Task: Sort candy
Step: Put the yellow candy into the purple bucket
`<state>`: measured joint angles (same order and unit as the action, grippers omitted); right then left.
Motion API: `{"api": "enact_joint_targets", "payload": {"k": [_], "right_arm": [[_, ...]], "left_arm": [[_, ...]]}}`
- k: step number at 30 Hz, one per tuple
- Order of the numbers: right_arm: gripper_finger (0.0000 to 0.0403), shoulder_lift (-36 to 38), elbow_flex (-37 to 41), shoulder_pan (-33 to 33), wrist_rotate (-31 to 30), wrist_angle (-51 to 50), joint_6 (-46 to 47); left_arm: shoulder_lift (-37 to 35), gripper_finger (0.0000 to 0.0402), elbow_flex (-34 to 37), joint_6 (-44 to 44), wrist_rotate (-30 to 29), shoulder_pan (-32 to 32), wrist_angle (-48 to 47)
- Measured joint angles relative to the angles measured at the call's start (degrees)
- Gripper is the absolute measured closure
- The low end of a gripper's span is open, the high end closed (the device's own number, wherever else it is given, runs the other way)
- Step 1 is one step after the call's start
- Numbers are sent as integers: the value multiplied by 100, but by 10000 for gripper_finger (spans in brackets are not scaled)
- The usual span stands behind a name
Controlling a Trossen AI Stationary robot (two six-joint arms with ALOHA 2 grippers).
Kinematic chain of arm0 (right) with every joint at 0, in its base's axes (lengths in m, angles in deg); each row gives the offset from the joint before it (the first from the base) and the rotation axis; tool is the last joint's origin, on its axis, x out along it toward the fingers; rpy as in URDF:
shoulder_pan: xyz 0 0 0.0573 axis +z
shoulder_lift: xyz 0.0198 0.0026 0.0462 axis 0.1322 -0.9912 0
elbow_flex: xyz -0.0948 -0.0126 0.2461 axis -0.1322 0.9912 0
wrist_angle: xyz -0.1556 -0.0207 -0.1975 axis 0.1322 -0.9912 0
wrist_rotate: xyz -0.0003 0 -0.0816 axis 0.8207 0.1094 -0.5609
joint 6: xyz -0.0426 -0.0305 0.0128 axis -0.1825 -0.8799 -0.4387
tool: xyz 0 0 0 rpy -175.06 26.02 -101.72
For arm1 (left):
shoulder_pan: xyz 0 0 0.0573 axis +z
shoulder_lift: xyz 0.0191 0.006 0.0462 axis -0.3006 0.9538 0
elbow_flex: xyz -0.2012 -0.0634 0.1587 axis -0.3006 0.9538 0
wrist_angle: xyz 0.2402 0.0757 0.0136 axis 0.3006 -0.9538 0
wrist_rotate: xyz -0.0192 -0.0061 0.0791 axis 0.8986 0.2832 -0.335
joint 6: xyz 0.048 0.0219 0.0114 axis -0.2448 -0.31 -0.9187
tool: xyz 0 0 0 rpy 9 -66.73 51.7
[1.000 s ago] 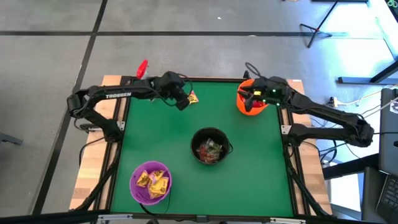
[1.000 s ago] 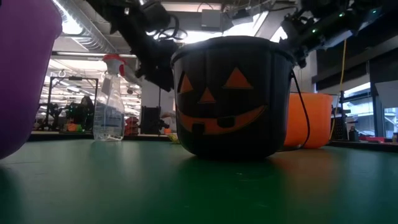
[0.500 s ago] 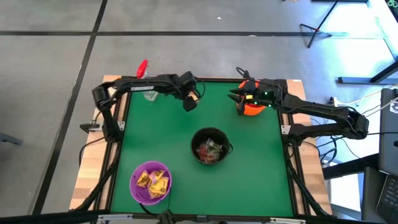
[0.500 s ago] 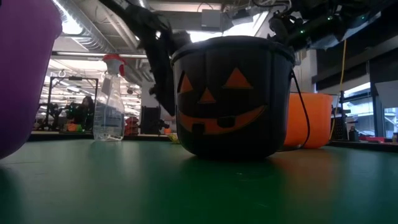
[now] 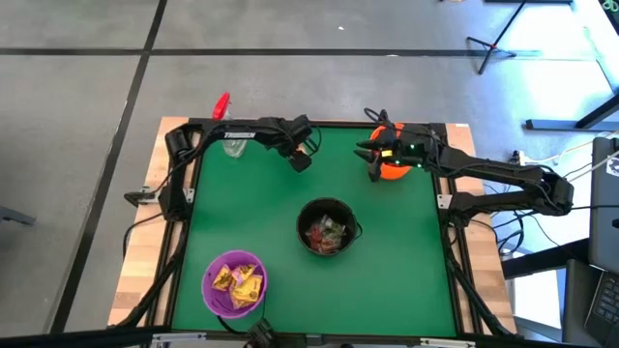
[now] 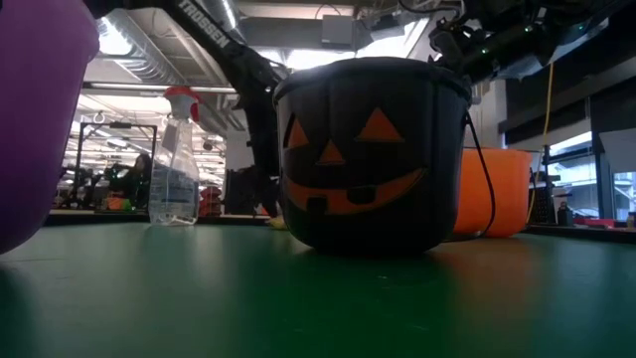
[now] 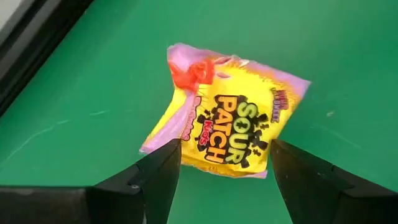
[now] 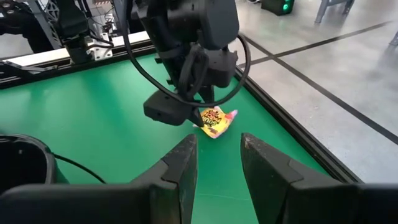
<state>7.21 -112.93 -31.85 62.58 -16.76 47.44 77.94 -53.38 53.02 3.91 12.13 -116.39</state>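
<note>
A yellow Sour Patch candy packet (image 7: 227, 118) lies flat on the green table near its far edge; it also shows in the right wrist view (image 8: 214, 121). My left gripper (image 7: 224, 177) (image 5: 301, 158) stands low over it, open, one finger on each side of the packet's near end, without touching it. In the high view the gripper hides the packet. My right gripper (image 8: 217, 165) (image 5: 370, 152) is open and empty, hovering at the left rim of the orange bowl (image 5: 395, 170). More candy lies in the black pumpkin bucket (image 5: 327, 227) and in the purple bowl (image 5: 234, 282).
A clear spray bottle (image 5: 228, 135) with a red top stands at the far left corner, beside my left arm. The black bucket sits mid-table, the purple bowl near the front left. The table's raised far rim (image 7: 37, 43) runs close to the packet. Bare green surface lies left of the bucket.
My left gripper has moved toward the table's right along the far edge and come down over the yellow packet, which has stayed where it was. My right gripper has shifted from above the orange bowl toward the table's left, to the bowl's left rim.
</note>
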Motion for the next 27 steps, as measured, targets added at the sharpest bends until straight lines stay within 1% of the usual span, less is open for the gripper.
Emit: {"api": "enact_joint_targets", "payload": {"k": [4, 8, 14, 19, 21, 23, 27], "right_arm": [[281, 0, 0, 0, 0, -32, 0], [281, 0, 0, -4, 0, -33, 0], [281, 0, 0, -4, 24, -55, 0], [281, 0, 0, -2, 59, -130, 7], [281, 0, 0, -2, 61, -171, 9], [281, 0, 0, -2, 81, -199, 13], [281, 0, 0, 2, 166, -209, 20]], "left_arm": [[34, 177, 0, 5, -39, -3, -22], [35, 210, 0, -9, -191, -17, -28], [32, 285, 0, -41, -158, -44, -29], [35, 356, 0, -45, 197, -44, -33], [35, 385, 0, -88, 249, -50, -36], [33, 396, 0, -186, 214, -84, -36], [-146, 401, 8, -236, 93, -166, -91]]}}
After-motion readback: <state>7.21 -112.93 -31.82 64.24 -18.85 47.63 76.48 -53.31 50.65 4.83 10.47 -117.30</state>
